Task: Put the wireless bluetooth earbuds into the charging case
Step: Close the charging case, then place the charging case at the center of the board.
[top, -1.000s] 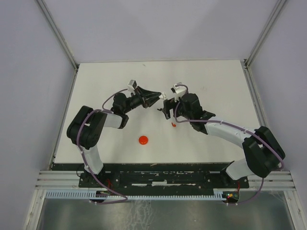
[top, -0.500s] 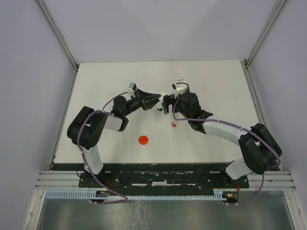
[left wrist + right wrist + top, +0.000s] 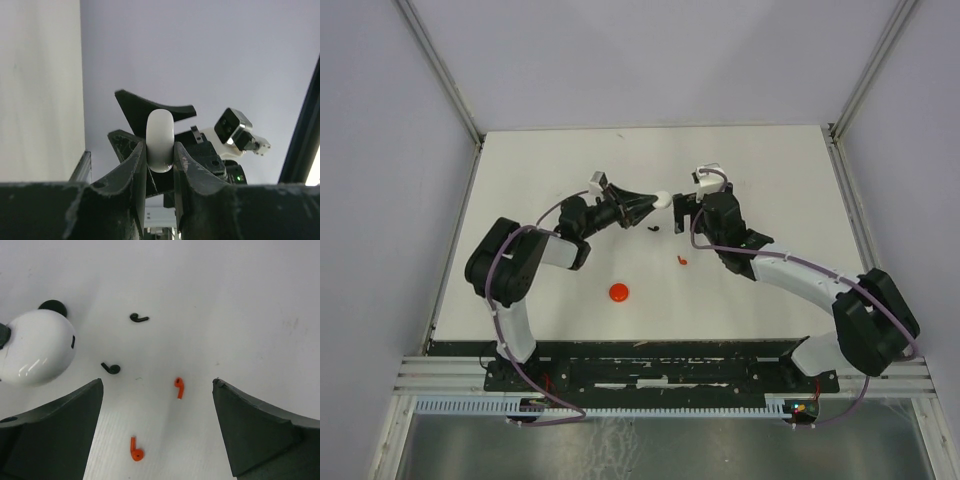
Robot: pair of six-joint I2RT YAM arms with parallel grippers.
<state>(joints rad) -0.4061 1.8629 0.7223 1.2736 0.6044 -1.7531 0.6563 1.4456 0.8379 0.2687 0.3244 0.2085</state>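
Right now, nearest the arm bases, a red round case (image 3: pixel 619 292) is lying alone on the table (image 3: pixel 770 170), well apart from both arms and playing no part in this step. A little farther out, two red earbuds (image 3: pixel 179 387) are lying loose on the white surface, and just beyond them two black earbuds (image 3: pixel 111 368) are lying apart from each other; none is sitting in any case. The right gripper (image 3: pixel 157 384) is hovering over this scatter with its fingers spread wide and nothing between them. Farthest out, the left gripper (image 3: pixel 645 206) is pinching a white round case (image 3: pixel 160 141) by its two flat faces, holding it edge-on in the air right beside the right gripper. Whether that case's lid is open I cannot tell; it is looking shut from the edge. Judging from this, the work is sitting at the pick-up stage: the case is being presented while the free arm is choosing an earbud. The next move is calling for a low, exact descent, since each earbud is tiny, curved and lying flat, and for an open case to receive it.
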